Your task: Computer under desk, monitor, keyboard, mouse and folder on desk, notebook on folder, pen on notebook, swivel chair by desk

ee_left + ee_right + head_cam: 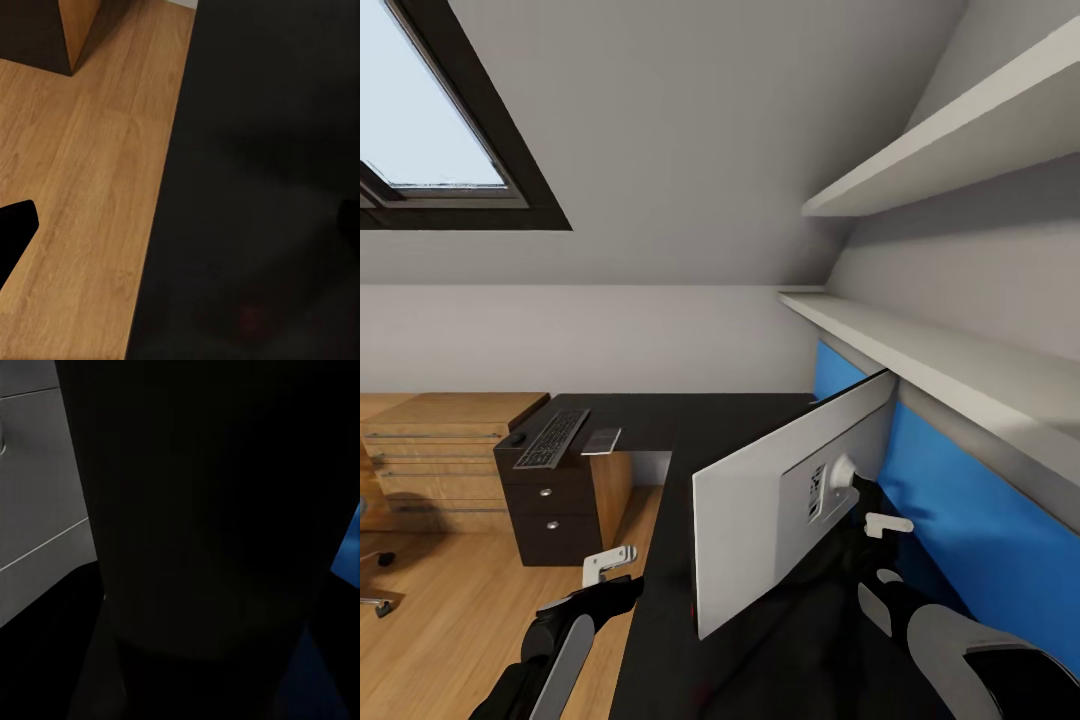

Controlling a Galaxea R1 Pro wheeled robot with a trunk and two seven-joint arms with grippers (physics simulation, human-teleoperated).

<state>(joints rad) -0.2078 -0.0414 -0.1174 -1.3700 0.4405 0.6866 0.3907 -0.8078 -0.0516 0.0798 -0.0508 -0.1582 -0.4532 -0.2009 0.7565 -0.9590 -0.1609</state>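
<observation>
Two end effectors: right end effector (888,523) behind monitor (760,510) at stand, grip state unclear; left end effector (610,563) open, idle beside worktop (660,620). Keyboard (552,438) on far end.

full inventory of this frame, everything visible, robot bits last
desk: 1, black, L-shaped, running from the near foreground to the far wall
monitor: 1, grey back facing the camera, on the desk, close to the right arm
keyboard: 1, dark grey, far wing of the desk
flat pad: 1, grey, beside the keyboard; can't tell what it is
mouse: 1, black, other side of the keyboard
drawer unit: 1, dark, two knobs, under the far wing
wooden dresser: 1, light wood, far left
chair base: 1, partly cut off at left edge
shelves: 2, white, right wall
blue panel: 1, behind the monitor
skylight: 1, dark frame, top left
left fingers: black, over the desk edge
right fingers: black, behind the monitor
</observation>
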